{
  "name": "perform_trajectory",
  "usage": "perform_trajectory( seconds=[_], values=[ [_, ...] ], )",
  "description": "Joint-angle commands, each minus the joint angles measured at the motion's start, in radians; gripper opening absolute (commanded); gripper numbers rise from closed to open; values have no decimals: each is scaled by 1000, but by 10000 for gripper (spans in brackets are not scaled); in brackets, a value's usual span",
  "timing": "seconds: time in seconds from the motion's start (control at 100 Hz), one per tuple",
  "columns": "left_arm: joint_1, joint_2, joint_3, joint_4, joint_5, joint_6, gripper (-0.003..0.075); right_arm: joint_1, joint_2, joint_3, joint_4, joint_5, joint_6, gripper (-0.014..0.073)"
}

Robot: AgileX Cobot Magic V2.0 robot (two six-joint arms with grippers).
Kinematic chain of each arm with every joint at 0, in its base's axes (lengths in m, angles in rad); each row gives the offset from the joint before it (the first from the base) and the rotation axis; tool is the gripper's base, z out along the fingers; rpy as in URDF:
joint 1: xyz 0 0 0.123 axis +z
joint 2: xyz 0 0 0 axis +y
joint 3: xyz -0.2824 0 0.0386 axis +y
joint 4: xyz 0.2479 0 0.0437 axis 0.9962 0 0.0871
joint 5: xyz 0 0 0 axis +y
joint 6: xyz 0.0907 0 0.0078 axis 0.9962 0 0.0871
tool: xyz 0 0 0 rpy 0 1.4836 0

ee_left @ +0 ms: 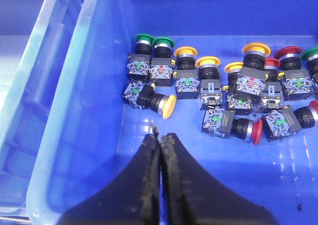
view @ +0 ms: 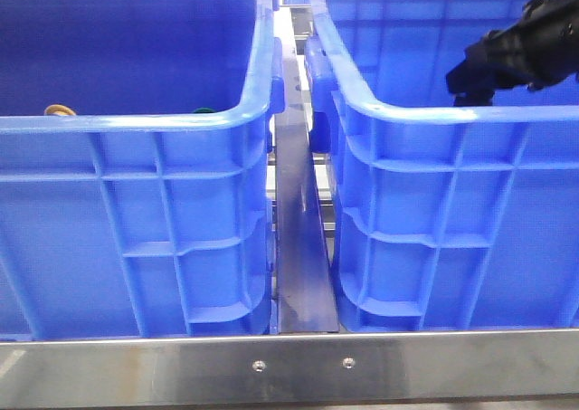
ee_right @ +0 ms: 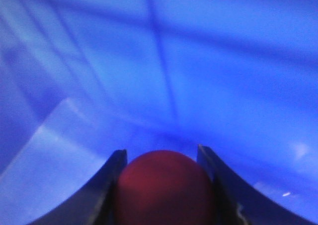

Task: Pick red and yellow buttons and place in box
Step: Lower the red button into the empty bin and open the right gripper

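a: right gripper (ee_right: 164, 185) clamped on red button (ee_right: 164, 190), over right crate (view: 434, 111), near its far right.
b: right wrist view blurry, depth unclear; early drop may bounce. left gripper (ee_left: 160, 140) closed, empty, above yellow buttons (ee_left: 169, 105) in left crate (view: 136, 120).

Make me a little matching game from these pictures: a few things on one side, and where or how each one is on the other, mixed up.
Things:
1. left pincer
2. right pincer
3. red button
4. pile of push-buttons

States:
A. lying on the floor of the blue crate, green, yellow and red caps mixed
B. shut with nothing between the fingers, above that crate floor
C. gripped between two dark fingers
D. closed around a red cap, close to a blue crate wall

Pairs: 1-B, 2-D, 3-C, 4-A
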Motion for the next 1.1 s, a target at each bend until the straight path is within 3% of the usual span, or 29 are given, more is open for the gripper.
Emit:
perform_trajectory(
  seconds=[0.0,0.38,0.77,1.09],
  values=[
    [2,-1,-26,21,-54,-1,-19,0,-27,-35,128,68,-21,246],
    [2,-1,-26,21,-49,-1,-19,0,30,-34,127,52,-30,254],
    [2,-1,-26,21,-29,-1,-19,-2,-22,-16,127,39,-29,479],
    [2,-1,-26,21,-29,0,-19,-2,-158,-13,127,17,4,504]
  ],
)
